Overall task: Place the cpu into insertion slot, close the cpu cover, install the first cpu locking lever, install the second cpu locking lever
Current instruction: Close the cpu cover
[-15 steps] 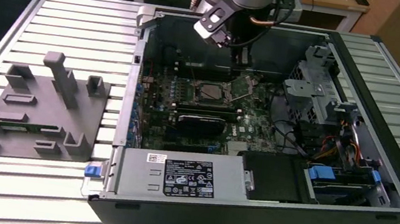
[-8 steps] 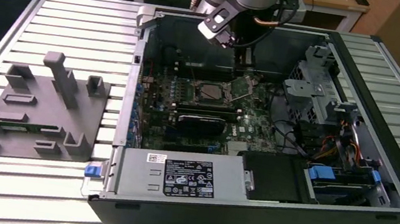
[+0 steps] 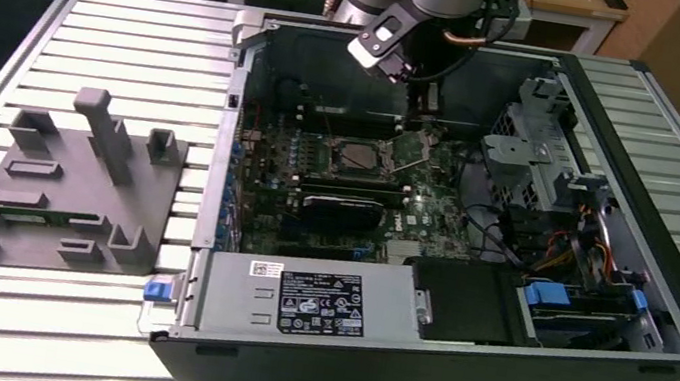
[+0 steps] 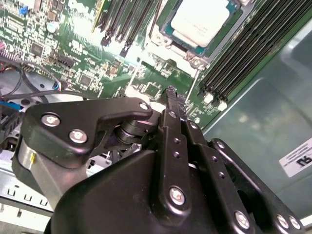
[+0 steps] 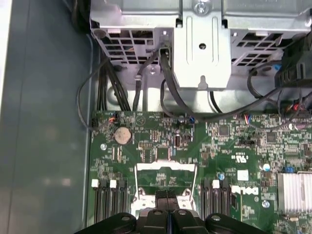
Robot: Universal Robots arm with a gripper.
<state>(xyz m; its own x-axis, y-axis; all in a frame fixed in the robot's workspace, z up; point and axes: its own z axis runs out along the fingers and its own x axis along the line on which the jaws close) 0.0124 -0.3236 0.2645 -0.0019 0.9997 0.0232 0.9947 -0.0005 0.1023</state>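
Note:
The cpu (image 4: 202,19), a square chip with a silvery top, lies flat in the insertion slot (image 3: 357,157) on the green board. The cpu cover (image 5: 165,168), a thin silvery frame with a square window, stands swung open beside the slot; it also shows in the exterior view (image 3: 417,147). My gripper (image 5: 167,196) is shut, its black fingertips pressed together right at the raised cover. In the second wrist view the gripper (image 4: 170,93) hangs just above the board, a short way from the cpu. Nothing shows between the fingers.
Long black memory slots (image 4: 239,53) flank the socket. A metal drive cage (image 5: 202,44) with cables and the case wall (image 5: 44,122) stand close by. A silvery power-supply box (image 3: 465,300) is at the case front. A grey fixture (image 3: 77,192) sits on the table.

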